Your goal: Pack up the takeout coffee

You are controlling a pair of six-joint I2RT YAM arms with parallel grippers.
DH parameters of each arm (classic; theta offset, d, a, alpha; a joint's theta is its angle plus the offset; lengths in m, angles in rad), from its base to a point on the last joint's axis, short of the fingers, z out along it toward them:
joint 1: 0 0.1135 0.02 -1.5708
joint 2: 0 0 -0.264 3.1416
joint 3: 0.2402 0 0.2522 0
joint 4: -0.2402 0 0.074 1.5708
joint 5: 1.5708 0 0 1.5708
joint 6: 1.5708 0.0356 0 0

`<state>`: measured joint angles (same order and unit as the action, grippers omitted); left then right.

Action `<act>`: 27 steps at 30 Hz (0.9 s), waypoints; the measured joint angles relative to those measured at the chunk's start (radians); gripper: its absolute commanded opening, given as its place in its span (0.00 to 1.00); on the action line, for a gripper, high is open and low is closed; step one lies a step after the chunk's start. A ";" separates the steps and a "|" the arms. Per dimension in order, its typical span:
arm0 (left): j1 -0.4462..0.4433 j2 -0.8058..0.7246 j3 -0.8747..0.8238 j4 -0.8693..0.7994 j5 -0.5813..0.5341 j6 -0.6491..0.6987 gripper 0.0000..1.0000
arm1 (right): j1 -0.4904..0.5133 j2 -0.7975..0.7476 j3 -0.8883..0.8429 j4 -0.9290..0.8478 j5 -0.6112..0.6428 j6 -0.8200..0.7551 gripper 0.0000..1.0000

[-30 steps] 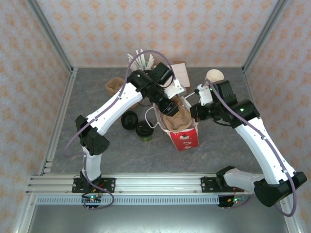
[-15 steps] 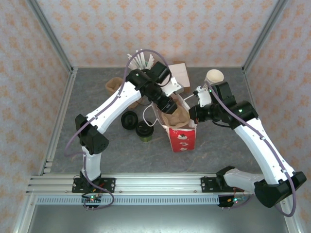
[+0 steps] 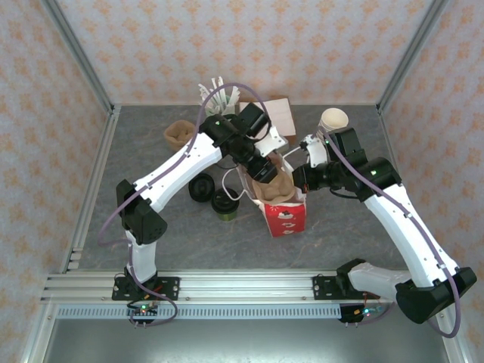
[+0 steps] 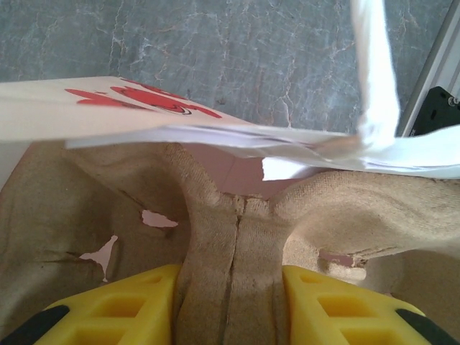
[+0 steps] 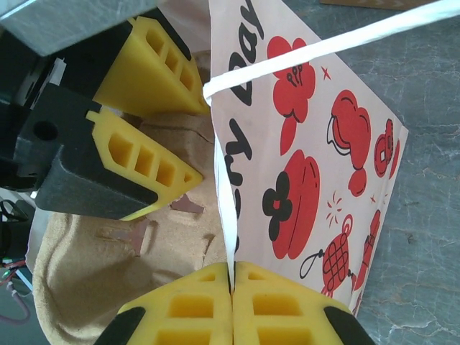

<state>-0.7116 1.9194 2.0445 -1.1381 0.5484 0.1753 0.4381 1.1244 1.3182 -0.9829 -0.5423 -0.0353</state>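
Both grippers are occupied at the red-and-white bag (image 3: 286, 215), which stands upright near the middle of the table (image 3: 355, 242). The left gripper (image 4: 230, 277) is lowered into the bag's mouth with its yellow fingers (image 4: 144, 298) set against either side of the centre ridge of a brown pulp cup carrier (image 4: 79, 194), so it is judged to be grasping that carrier. The right gripper (image 5: 231, 269) is clenched on the bag's rim, by which the mouth is held open. The takeout coffee (image 3: 224, 203) is seen standing on the table just left of the bag, outside it and touched by neither arm, with a low black lid piece (image 3: 201, 187) beside it. The task is therefore judged to be at an early stage: the carrier is in the bag, but the coffee has yet to be picked up, carried over the rim and set down inside. As for writing, the word "Day" can be read in black script on the bag's printed face in the right wrist view; below it the letters "ry" can be made out at the bag's edge. Red flowers and lantern-like charms are printed around it, and no brand can be read on the cup or its lid.
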 measured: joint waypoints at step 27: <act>-0.016 0.000 -0.012 0.125 -0.114 -0.266 0.39 | -0.114 -0.030 0.063 0.027 0.058 0.283 0.81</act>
<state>-0.7280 1.9194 2.0327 -1.0130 0.4343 -0.0910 0.3241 1.0946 1.3808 -0.9562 -0.4847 0.2481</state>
